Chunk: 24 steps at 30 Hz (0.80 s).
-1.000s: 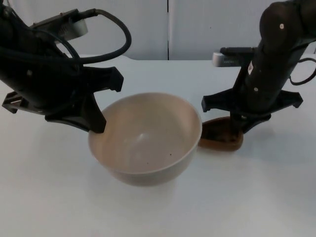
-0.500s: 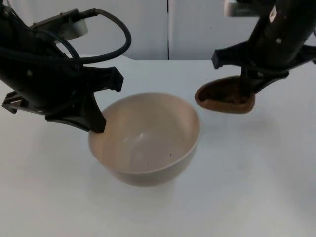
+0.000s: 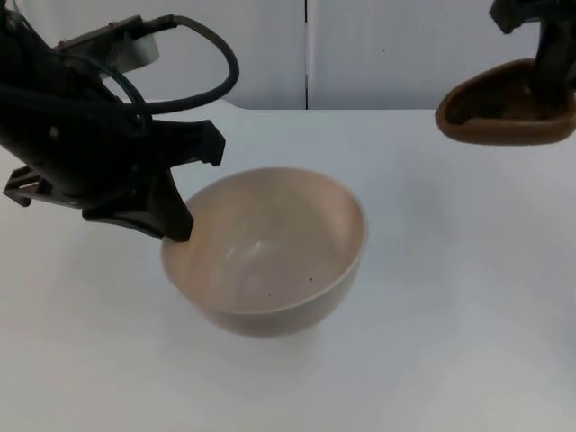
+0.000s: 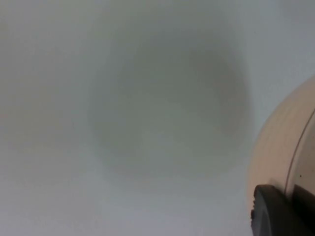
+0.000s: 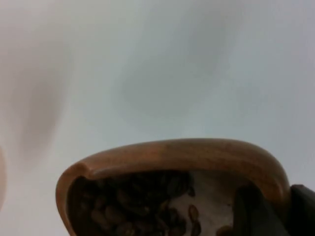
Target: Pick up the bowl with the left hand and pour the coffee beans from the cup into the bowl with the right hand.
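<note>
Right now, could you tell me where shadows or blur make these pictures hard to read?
Left wrist view: a broad soft shadow lies on the table beside the bowl, whose wall is out of focus. Right wrist view: the cup rim and coffee beans are soft, with faint shadows on the table behind. Top view: the bowl is evenly lit, with only a faint shadow beneath.

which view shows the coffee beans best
The right wrist view: the coffee beans lie dark inside the brown wooden cup held by the right pincer. The top view shows that cup raised, its inside too dark to tell beans.
</note>
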Each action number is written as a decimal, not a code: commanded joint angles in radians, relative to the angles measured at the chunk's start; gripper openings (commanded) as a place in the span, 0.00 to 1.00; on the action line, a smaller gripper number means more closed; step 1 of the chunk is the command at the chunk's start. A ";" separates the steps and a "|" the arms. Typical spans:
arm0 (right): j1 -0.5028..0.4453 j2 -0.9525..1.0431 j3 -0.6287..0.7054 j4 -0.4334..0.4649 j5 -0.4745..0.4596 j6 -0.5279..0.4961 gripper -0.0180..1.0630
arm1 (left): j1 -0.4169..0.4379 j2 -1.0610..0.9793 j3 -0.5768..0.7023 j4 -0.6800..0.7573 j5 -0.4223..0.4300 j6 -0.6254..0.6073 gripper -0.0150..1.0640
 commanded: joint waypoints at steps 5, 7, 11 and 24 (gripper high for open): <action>-0.004 -0.049 0.001 0.083 0.043 -0.090 0.02 | -0.033 -0.002 -0.004 -0.004 -0.009 -0.021 0.01; -0.004 -0.056 0.001 0.112 0.064 -0.113 0.02 | -0.079 -0.002 -0.004 0.009 -0.022 -0.024 0.01; -0.001 -0.056 0.001 0.124 0.097 -0.135 0.02 | -0.140 -0.002 -0.004 0.069 -0.040 -0.077 0.01; 0.076 -0.056 0.001 0.134 0.157 -0.190 0.02 | -0.204 -0.002 -0.004 0.133 -0.047 -0.128 0.01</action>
